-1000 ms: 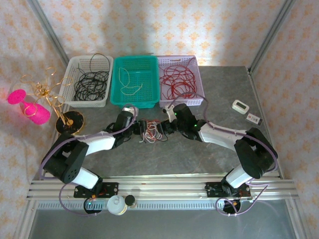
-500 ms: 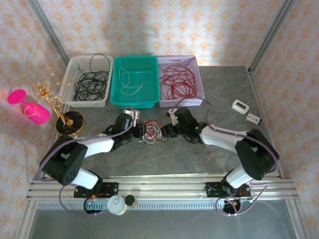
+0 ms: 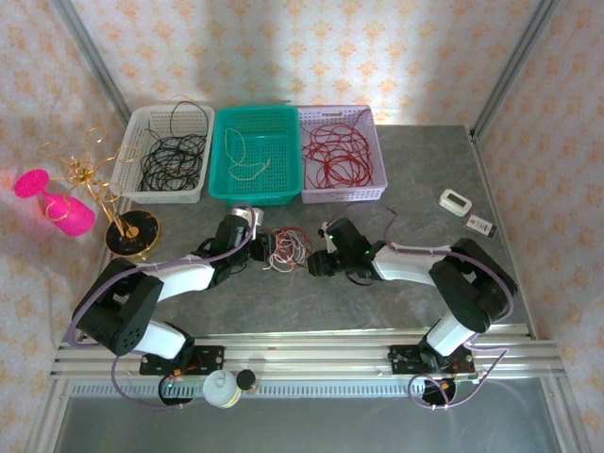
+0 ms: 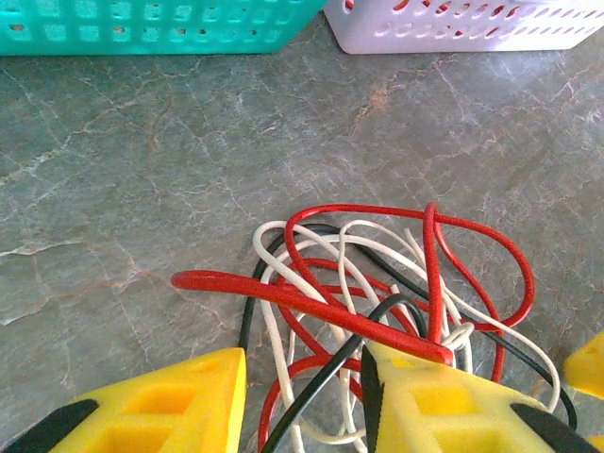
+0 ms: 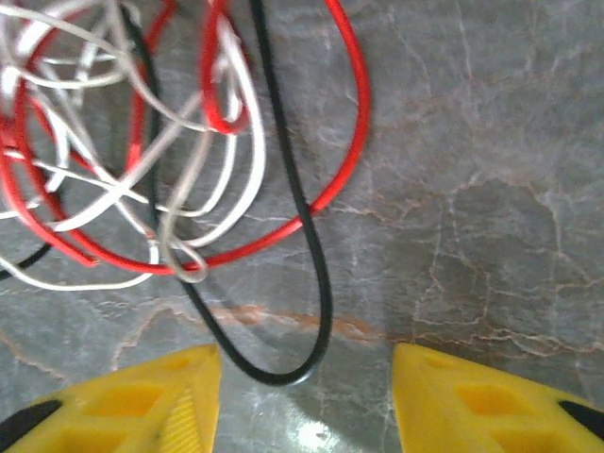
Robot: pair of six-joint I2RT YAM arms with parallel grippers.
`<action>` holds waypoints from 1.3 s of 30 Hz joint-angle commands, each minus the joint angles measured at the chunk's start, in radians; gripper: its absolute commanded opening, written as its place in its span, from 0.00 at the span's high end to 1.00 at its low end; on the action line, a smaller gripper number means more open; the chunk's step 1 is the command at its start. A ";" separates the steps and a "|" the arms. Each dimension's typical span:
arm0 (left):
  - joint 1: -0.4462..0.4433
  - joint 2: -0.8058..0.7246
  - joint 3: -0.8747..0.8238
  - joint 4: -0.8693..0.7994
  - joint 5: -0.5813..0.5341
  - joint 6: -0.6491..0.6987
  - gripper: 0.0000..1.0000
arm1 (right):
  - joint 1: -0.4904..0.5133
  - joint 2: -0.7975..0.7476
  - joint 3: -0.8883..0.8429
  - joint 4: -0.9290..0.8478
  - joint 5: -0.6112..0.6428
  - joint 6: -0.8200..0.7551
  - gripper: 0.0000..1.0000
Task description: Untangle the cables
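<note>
Red, white and black cables [image 3: 286, 247] lie knotted near the middle of the tabletop [image 3: 425, 175], between both arms. The left gripper [image 4: 304, 387] is spread, with a few strands in its gap. The right gripper [image 5: 307, 368] is spread around one black loop [image 5: 324, 283]. It would be best to pinch just one strand each, then pull apart slowly. Where each strand goes inside the knot is hard to see.

You are seeing the cables [image 3: 288, 247] lying on the table [image 3: 415, 179] between the left gripper [image 3: 269, 250] and the right gripper [image 3: 313, 264]; three baskets [image 3: 255, 197] are standing side by side behind them, and the wire stand [image 3: 132, 232] is sitting far left.
</note>
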 commanded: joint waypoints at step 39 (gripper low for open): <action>-0.006 -0.312 -0.115 -0.160 -0.088 -0.038 0.42 | 0.013 -0.191 0.259 -0.322 0.413 -0.118 1.00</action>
